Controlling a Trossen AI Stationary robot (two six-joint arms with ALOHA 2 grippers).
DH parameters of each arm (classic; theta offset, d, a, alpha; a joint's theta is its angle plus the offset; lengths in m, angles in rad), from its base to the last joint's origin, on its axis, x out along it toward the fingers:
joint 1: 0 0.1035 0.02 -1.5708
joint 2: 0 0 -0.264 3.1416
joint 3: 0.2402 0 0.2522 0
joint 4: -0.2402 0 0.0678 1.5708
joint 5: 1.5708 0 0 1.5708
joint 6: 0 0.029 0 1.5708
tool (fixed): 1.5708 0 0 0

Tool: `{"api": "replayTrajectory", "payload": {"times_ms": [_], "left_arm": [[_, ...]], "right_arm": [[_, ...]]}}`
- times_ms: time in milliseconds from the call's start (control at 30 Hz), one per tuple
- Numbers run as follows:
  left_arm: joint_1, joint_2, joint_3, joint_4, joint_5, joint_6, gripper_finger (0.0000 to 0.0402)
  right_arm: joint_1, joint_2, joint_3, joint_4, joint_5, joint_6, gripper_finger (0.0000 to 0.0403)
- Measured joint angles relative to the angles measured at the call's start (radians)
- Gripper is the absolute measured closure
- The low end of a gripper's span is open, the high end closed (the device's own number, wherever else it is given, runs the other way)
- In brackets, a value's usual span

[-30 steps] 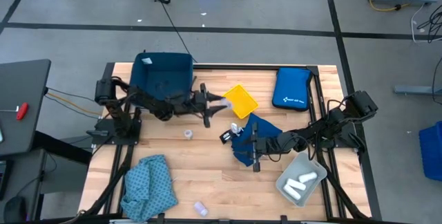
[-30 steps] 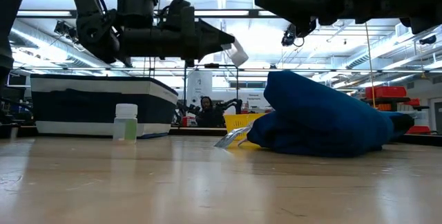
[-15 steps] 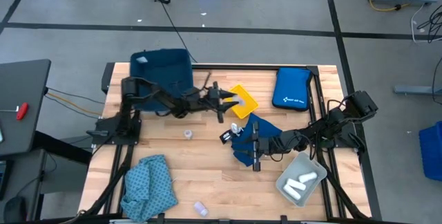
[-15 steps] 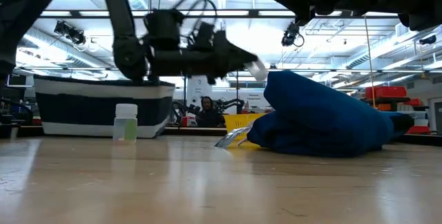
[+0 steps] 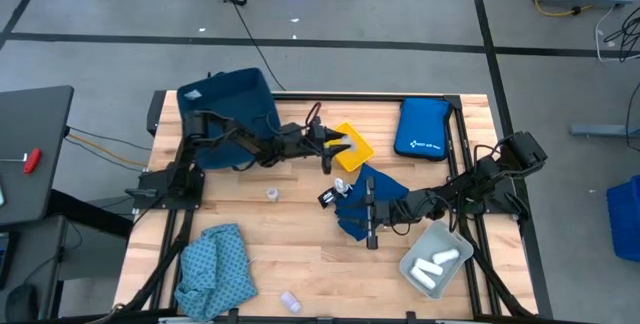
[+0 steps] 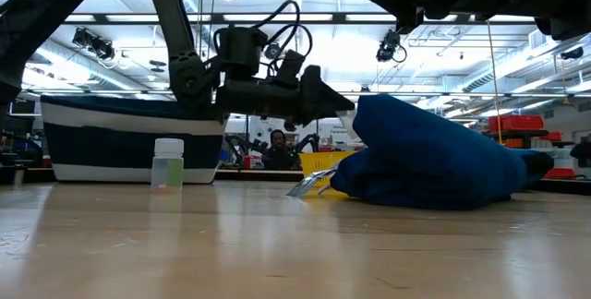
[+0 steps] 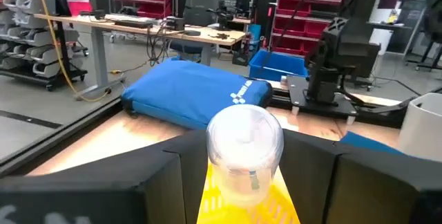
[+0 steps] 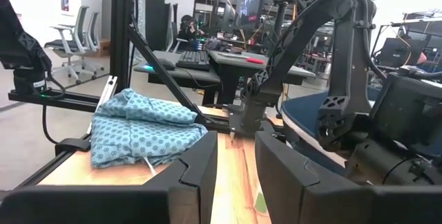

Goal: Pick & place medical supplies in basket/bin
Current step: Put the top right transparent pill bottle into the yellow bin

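While the left gripper (image 5: 334, 147) hangs over the yellow tray (image 5: 350, 145), its fingers pinch a small clear vial (image 7: 245, 149); the left wrist view shows the vial's rounded end wedged between the two dark fingers, with yellow directly beneath. Beyond that gripper, past the tray, lies the royal-blue padded pouch (image 5: 422, 128); behind it, back along the arm, sits the dark blue bin (image 5: 228, 110).

Right gripper (image 5: 368, 214): hanging above the navy blue cloth (image 5: 368, 202), fingers slightly spread in the right wrist view, nothing seen between them. Clear bin (image 5: 436, 258) just beside that arm, holding white rolls (image 5: 441, 261).

Loose items on the desk (image 5: 300, 249):
- one vial (image 5: 271, 195) standing upright, in front of the dark blue bin (low view (image 6: 168, 162))
- one vial (image 5: 290, 301) at the near edge
- teal patterned cloth (image 5: 214, 269) beside it, well apart from both grippers

Handling, as judged: vials look light, rigid and smooth, so liable to slip or roll; best taken across the body near mid-height. Cloths are soft and limp and will drape, so pinch a raised fold, not a flat edge. Rolls look light and likely somewhat compressible; grip across the middle.
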Motion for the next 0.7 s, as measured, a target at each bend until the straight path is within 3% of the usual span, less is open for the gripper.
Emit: {"api": "replayTrajectory", "payload": {"times_ms": [467,700], "left_arm": [[-0.034,-0.025,0.093,-0.082,0.085,0.053,0.0246],[-0.056,-0.025,0.183,-0.276,0.058,0.082,0.0246]], "right_arm": [[0.0,0.0,0.0,0.009,0.002,-0.004,0.0298],[0.01,-0.008,-0.001,0.011,0.002,-0.016,0.0298]]}}
